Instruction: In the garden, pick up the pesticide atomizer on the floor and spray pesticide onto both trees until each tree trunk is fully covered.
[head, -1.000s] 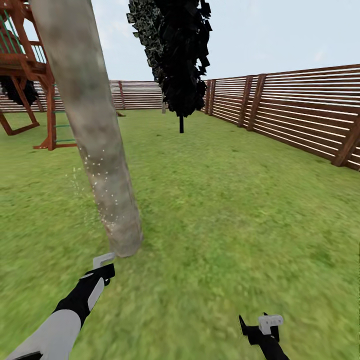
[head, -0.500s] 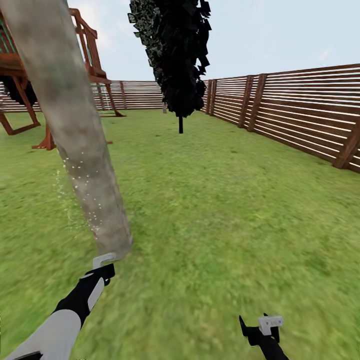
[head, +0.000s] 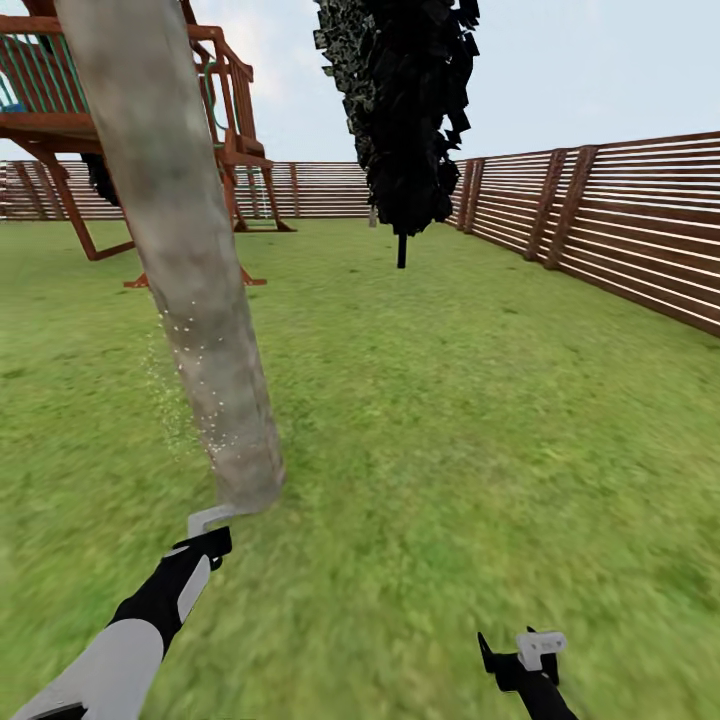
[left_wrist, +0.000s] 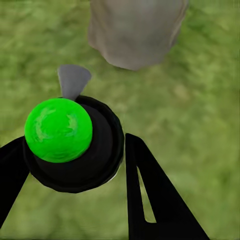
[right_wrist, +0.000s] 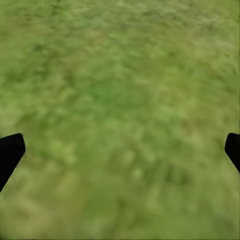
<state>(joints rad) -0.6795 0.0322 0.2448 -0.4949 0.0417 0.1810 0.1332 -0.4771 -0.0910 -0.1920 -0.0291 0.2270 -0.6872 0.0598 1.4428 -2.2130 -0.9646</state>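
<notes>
A thick, mottled grey-brown tree trunk (head: 195, 290) leans up from the grass just ahead of my left arm, and its base (left_wrist: 135, 30) shows close in the left wrist view. Fine whitish pesticide specks (head: 195, 375) dot its lower part and hang beside it. My left gripper (head: 203, 540) is shut on the pesticide atomizer (left_wrist: 58, 129), a black round body with a bright green cap. Its grey nozzle (head: 208, 518) points at the foot of the trunk. My right gripper (head: 520, 652) hangs open over bare grass (right_wrist: 120, 110), its fingers far apart.
A brown slatted fence (head: 620, 225) runs along the right and the back. A thin-trunked dark tree (head: 405, 120) stands mid-lawn ahead. A wooden play structure (head: 130, 110) rises behind the trunk at the left. Open lawn (head: 480, 420) spreads to the right.
The whole picture has shifted right, so the camera has turned left; the fence, dark tree and play structure slid right. Both arms keep their places in the picture, and the atomizer stays held.
</notes>
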